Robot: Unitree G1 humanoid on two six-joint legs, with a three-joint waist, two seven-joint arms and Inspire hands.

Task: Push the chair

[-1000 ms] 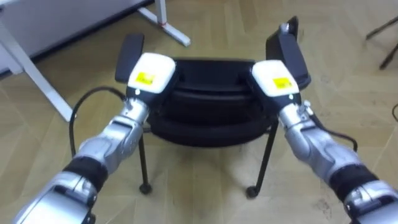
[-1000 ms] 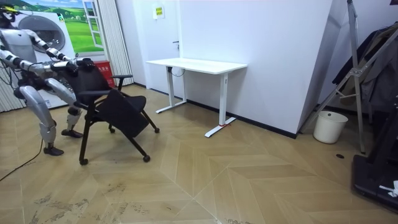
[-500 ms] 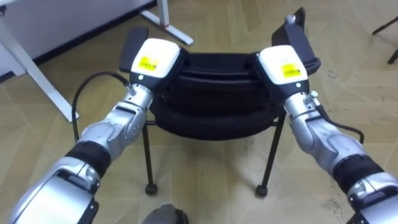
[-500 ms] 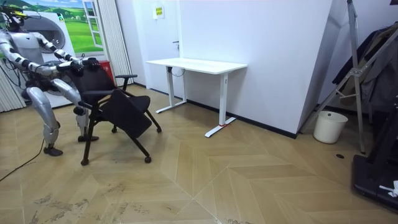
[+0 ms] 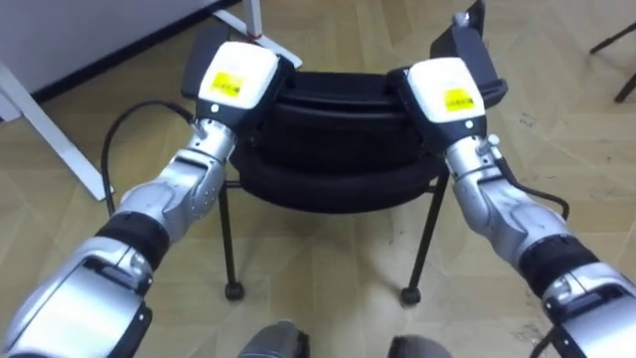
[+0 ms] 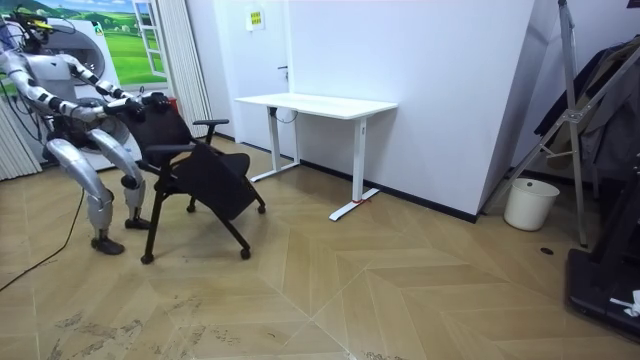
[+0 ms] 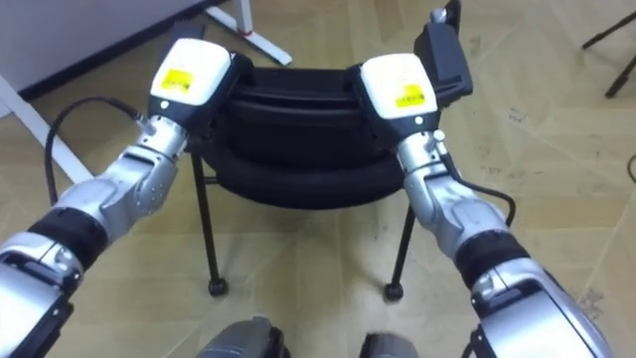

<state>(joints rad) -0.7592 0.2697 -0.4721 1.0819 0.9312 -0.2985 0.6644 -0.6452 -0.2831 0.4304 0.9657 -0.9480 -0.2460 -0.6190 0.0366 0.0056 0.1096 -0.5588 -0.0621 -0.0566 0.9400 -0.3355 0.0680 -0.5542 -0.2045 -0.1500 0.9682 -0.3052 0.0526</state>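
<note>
- Since a second ago the chair point(image 6: 205, 180) has rolled toward the room view's right, nearer the white desk point(image 6: 315, 103), and the robot has stepped along behind it.
- From my seat the robot stands at the room view's left, just behind the chair, roughly upright with both arms stretched out to it.
- Both eye views look down on the black backrest point(image 5: 338, 139), which sits square in front of the robot between its two arms.
- My left hand point(image 5: 237, 78) lies on the backrest's top edge at its left corner — only the white back of the hand faces the camera.
- My right hand point(image 5: 444, 91) lies on the same edge at the right corner, level with the left.
- Both hands reach over the far side of the backrest, so I cannot tell whether they clasp it or merely press against it.
- The chair stands on the wooden floor point(image 6: 400, 290), well short of the desk and apart from it.
- Its two near legs run down from under the backrest to small castors point(image 5: 233, 291) that touch the floor.
- One armrest point(image 6: 212, 123) juts out toward the desk in the room view; the dark seat below it slopes down to that side.
- A white bin point(image 6: 530, 203) stands by the wall at the room view's right, well apart from chair and robot.
</note>
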